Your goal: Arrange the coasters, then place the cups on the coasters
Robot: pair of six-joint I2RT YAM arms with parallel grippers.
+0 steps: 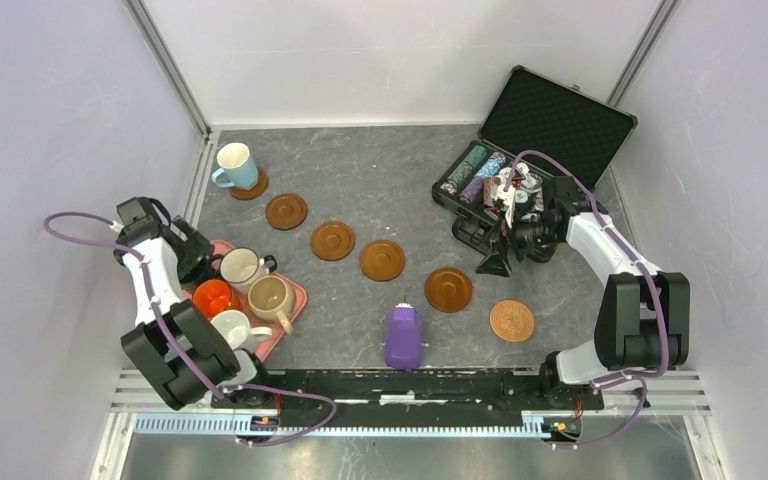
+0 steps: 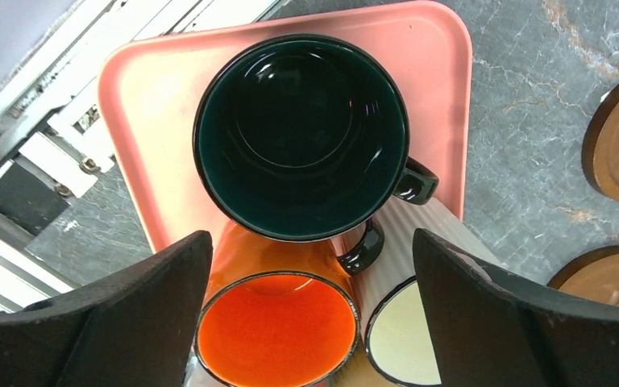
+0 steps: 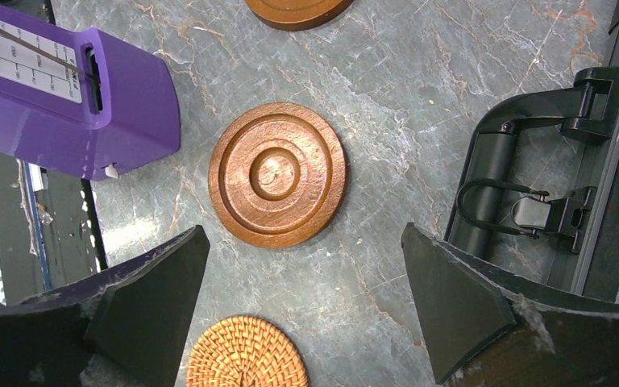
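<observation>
Five mugs stand on the pink tray (image 2: 443, 64) at the left edge of the table (image 1: 380, 170). The dark green mug (image 2: 302, 137) is at the tray's far end, followed by the cream mug (image 1: 241, 267), the orange mug (image 1: 212, 297) and the beige mug (image 1: 272, 297). The white mug (image 1: 232, 328) is nearest the arm bases. The left gripper (image 2: 310, 242) hangs over the dark green mug, jaws spread wide with nothing between them.

Farther back, the light blue mug (image 1: 235, 165) sits on the first coaster (image 1: 256, 188). From there a slanting row runs toward the near right: the second coaster (image 1: 286, 211), third coaster (image 1: 332, 240), fourth coaster (image 1: 382, 260) and fifth coaster (image 1: 448, 289). All four are dark wood, bare, and apart from one another. The purple device (image 1: 404, 336) lies by the near edge, just beside the fifth coaster. The lighter woven coaster (image 1: 512, 320) ends the row, also bare.

The right gripper (image 3: 304, 234) hovers above the table near the fifth coaster and the woven coaster, jaws released and empty. At the far right an open black case (image 1: 560, 120) holds poker chips (image 1: 480, 170).
</observation>
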